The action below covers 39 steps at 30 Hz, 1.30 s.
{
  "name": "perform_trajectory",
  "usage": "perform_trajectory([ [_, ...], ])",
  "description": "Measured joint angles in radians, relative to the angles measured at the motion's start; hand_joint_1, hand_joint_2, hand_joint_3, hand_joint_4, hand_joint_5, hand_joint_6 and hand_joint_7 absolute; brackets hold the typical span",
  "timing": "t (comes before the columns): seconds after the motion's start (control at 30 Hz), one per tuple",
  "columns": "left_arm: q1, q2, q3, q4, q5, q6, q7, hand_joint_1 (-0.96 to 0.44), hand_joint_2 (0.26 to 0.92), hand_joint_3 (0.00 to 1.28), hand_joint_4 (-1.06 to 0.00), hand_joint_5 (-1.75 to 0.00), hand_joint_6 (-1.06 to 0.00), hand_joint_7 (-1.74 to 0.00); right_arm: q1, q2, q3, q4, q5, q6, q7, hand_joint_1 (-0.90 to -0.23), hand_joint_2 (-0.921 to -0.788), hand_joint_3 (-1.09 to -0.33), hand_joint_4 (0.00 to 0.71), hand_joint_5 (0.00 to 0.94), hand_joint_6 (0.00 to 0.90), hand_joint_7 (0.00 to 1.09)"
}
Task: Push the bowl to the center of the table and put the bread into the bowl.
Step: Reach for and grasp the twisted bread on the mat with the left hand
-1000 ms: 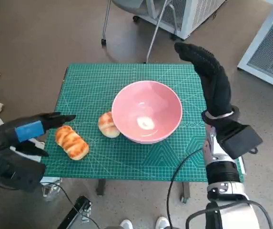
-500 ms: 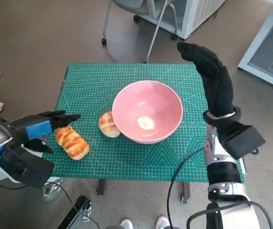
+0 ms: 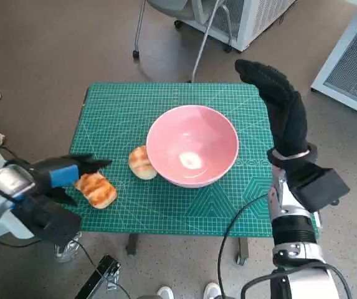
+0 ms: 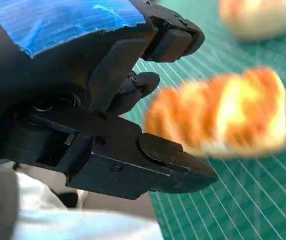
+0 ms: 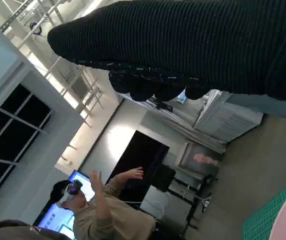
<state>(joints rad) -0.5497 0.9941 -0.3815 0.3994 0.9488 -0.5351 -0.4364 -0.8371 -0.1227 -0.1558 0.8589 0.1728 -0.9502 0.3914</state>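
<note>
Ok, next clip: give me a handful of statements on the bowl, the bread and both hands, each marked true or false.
1. The pink bowl has bread in it. False: it holds no bread; both pieces lie on the green mat.
2. The round bun lies right against the bowl's side. True.
3. The left hand grips the long loaf. False: its fingers are apart beside the loaf and hold nothing.
4. The right hand presses on the bowl's rim. False: it is raised beside the bowl, apart from it.
5. A person shows in the right wrist view. True.
</note>
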Motion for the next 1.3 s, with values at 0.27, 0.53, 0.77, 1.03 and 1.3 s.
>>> perform_trajectory([
  [0.27, -0.07, -0.044, -0.05, 0.139, -0.004, -0.057, 0.054, 0.06, 0.901, 0.05, -0.41, -0.04, -0.51, -0.07, 0.015, -0.006, 0.001, -0.013, 0.0, 0.0, 0.0, -0.563, -0.921, -0.761, 0.34, 0.008, 0.018, 0.81],
  [0.53, -0.152, -0.081, -0.108, 0.328, 0.003, -0.14, 0.184, -0.1, 0.92, 0.16, -0.68, -0.34, -0.63, -0.85, 0.031, -0.014, 0.002, -0.028, 0.0, 0.001, 0.0, -0.56, -0.921, -0.771, 0.339, 0.008, 0.003, 0.82],
  [0.77, -0.211, -0.095, -0.172, 0.441, 0.057, -0.176, 0.333, -0.01, 0.921, 0.13, -0.52, -1.15, -0.68, -1.21, 0.035, -0.018, 0.002, -0.04, 0.002, 0.004, 0.0, -0.545, -0.921, -0.78, 0.338, 0.007, -0.001, 0.82],
  [1.03, -0.234, -0.099, -0.188, 0.512, 0.037, -0.226, 0.41, 0.0, 0.921, 0.09, -0.51, -1.25, -0.76, -1.11, 0.044, -0.019, 0.002, -0.045, 0.003, 0.007, 0.0, -0.539, -0.921, -0.786, 0.338, 0.006, -0.001, 0.82],
  [1.3, -0.247, -0.093, -0.123, 0.517, -0.071, -0.298, 0.388, 0.0, 0.92, 0.04, -0.56, -1.19, -0.84, -1.04, 0.055, -0.019, 0.002, -0.045, 0.003, 0.008, 0.0, -0.553, -0.921, -0.78, 0.338, 0.006, -0.001, 0.82],
])
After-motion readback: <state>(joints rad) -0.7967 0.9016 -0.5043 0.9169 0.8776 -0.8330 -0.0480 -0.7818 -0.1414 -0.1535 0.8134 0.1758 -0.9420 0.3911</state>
